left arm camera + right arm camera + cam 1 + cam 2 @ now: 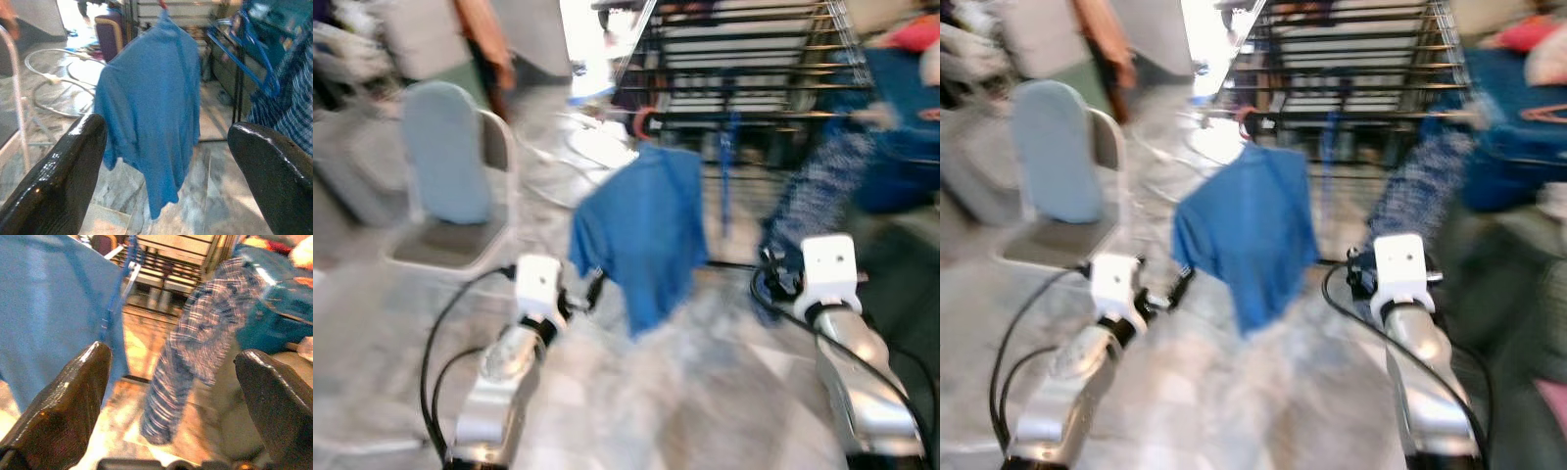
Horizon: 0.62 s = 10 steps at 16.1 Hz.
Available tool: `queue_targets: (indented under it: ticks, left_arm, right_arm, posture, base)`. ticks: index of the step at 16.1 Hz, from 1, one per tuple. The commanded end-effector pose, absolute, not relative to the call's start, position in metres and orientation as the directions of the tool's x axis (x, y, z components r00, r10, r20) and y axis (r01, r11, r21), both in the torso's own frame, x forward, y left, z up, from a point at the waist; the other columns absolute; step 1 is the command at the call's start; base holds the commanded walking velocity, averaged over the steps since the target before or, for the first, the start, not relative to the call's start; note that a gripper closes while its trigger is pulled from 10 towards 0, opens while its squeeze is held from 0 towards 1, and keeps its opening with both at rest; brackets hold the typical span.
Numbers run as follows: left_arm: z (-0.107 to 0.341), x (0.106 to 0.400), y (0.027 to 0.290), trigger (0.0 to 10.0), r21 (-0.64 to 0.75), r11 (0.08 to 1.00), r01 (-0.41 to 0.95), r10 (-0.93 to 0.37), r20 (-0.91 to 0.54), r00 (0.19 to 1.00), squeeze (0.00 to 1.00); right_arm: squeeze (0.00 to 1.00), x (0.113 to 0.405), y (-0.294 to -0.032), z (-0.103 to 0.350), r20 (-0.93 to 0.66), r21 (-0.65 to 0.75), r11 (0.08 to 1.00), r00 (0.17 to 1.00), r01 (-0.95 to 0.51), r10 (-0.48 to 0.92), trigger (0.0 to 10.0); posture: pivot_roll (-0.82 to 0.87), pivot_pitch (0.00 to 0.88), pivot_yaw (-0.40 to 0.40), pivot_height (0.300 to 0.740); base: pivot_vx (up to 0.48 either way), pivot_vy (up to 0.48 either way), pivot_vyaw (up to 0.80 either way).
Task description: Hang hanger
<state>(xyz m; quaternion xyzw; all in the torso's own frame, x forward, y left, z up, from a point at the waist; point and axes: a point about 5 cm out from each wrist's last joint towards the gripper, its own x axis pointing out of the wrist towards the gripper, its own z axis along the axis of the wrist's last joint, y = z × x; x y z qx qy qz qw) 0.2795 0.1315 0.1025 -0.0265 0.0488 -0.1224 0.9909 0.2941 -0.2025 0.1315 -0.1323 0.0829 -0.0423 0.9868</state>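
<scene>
A blue shirt (641, 230) hangs from a red hanger hook (641, 122) on the dark rail (754, 119) of a clothes rack ahead of me. My left gripper (594, 290) is low in front of the shirt's left hem and apart from it. In the left wrist view its black fingers (58, 176) stand wide apart, with the shirt (151, 107) seen between them. My right gripper (773, 276) is raised to the right of the shirt, open, with nothing held. Its fingers (73, 396) frame a plaid garment (195, 333). The head views are blurred.
A grey chair with a pale blue back (450, 166) stands at the left, and orange and dark cloth is behind it. Empty blue hangers (244, 54) hang on the rack. A plaid garment (813, 196) and blue-teal bundles (901, 127) crowd the right. The floor is marbled tile.
</scene>
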Motion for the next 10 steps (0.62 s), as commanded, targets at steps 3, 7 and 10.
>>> queue_targets:
  ticks: [3, 7, 10]
  left_arm:
    - [0.103, 0.274, 0.164, 10.0, -0.031, 0.998, 0.054, -0.056, -0.069, 0.996, 0.00]
    - [0.089, 0.261, 0.175, 10.0, 0.013, 0.999, -0.049, 0.050, -0.100, 0.994, 0.00]
    - [0.089, 0.261, 0.174, 10.0, 0.017, 0.998, -0.062, 0.064, -0.095, 0.993, 0.00]
  right_arm:
    - [0.00, 0.312, -0.184, 0.137, -0.125, -0.287, 0.958, 0.992, -0.002, -0.035, 10.0]
    - [0.00, 0.317, -0.166, 0.125, -0.147, -0.212, 0.976, 0.989, -0.053, 0.022, 10.0]
    - [0.00, 0.314, -0.164, 0.112, -0.188, -0.206, 0.975, 0.981, -0.079, 0.040, 10.0]
  posture:
    - [-0.08, 0.000, 0.021, 0.740]
    - [-0.05, 0.000, 0.030, 0.740]
    - [-0.04, 0.000, 0.032, 0.740]
  base:
    - [0.000, 0.000, 0.00]
    - [0.000, 0.000, 0.00]
    - [0.000, 0.000, 0.00]
